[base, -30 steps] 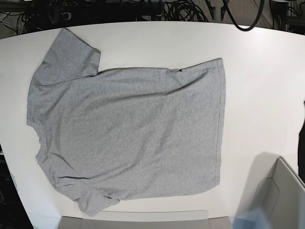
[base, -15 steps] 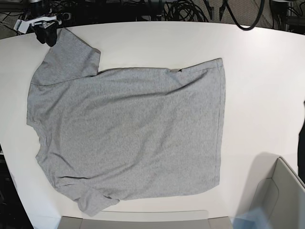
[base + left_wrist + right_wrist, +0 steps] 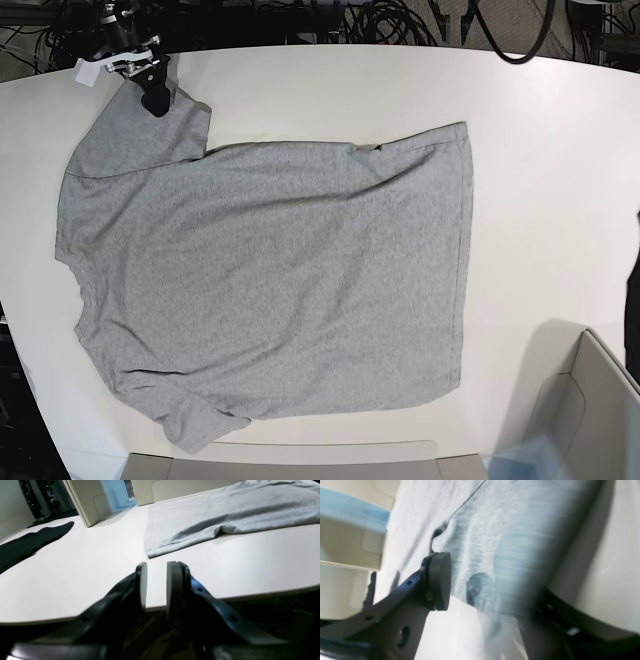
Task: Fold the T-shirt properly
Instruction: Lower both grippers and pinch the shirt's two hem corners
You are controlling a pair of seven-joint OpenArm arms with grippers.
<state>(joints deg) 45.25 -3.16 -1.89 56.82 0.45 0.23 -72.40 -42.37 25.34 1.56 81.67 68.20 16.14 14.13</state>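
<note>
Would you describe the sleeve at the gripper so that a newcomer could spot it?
On the white table lies a grey T-shirt. The sleeve is at its upper left; unlike the crumpled lower one, it has dark fingers over it.

Heather-grey T-shirt [image 3: 280, 270]; white table [image 3: 550, 200]; black cloth [image 3: 37, 541].

readable text: none | labels, brands: none | numbers: none | signs: none
</note>
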